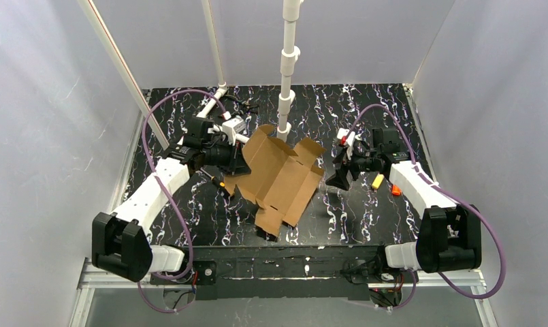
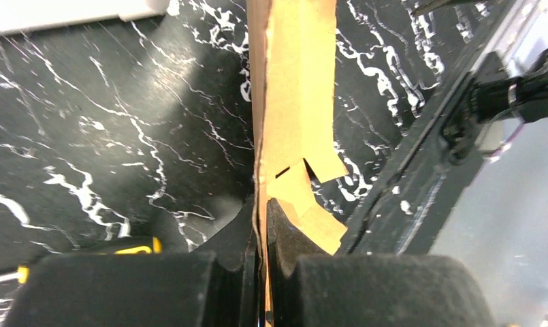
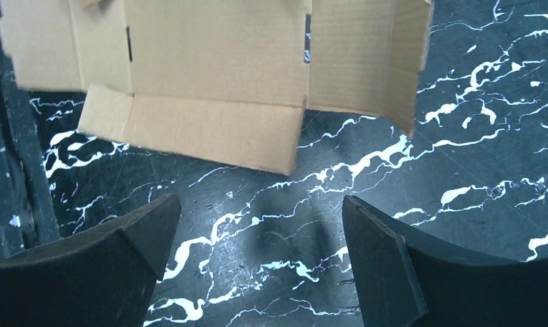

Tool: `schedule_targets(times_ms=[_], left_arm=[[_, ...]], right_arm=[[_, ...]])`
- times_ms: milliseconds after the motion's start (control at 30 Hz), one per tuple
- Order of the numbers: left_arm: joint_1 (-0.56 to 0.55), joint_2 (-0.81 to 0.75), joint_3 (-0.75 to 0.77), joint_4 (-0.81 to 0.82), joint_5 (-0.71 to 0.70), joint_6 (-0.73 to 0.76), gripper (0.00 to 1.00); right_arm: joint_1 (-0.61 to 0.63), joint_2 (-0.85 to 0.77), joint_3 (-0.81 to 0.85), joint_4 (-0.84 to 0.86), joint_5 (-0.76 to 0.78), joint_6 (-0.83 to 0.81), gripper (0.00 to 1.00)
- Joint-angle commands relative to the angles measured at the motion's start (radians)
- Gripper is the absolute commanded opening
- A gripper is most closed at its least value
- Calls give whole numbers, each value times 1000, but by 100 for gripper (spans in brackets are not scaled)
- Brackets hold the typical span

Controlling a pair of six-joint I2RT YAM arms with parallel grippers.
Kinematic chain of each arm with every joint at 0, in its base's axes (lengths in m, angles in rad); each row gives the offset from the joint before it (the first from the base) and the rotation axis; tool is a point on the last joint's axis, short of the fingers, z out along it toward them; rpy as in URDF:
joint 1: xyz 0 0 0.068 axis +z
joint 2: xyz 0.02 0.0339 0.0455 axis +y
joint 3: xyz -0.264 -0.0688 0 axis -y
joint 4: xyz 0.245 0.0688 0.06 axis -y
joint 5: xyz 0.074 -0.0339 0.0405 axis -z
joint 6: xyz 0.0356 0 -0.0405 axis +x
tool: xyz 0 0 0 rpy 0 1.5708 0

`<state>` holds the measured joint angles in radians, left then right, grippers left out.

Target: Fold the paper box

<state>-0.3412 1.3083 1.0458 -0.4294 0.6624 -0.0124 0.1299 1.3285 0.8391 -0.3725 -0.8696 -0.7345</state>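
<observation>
The paper box (image 1: 279,178) is a flat brown die-cut cardboard sheet with flaps, lying tilted across the middle of the black marbled table. My left gripper (image 1: 238,161) is shut on the sheet's left edge. In the left wrist view the cardboard (image 2: 295,102) runs edge-on between the black pads (image 2: 288,228). My right gripper (image 1: 339,176) stands just right of the sheet, open wide, with only table between its fingers (image 3: 387,252). The right wrist view shows the sheet's flaps (image 3: 216,75) a short way ahead of the open jaws, apart from them.
A white pipe post (image 1: 287,68) rises just behind the sheet. A yellow-handled tool (image 1: 218,181) lies under the left gripper. Small yellow (image 1: 378,181) and orange (image 1: 396,191) items sit by the right arm. Grey walls enclose the table.
</observation>
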Motion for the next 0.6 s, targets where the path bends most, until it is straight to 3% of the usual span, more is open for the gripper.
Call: schedule_targets(times_ms=[0, 300, 567], left_arm=[[-70, -66, 88, -134, -162, 219, 0], [-238, 69, 363, -428, -466, 385, 0], [-318, 169, 558, -564, -503, 360, 0]], right_arm=[[-17, -19, 22, -69, -79, -96, 97], [-38, -41, 41, -125, -184, -124, 97], [-121, -49, 63, -145, -244, -93, 98]])
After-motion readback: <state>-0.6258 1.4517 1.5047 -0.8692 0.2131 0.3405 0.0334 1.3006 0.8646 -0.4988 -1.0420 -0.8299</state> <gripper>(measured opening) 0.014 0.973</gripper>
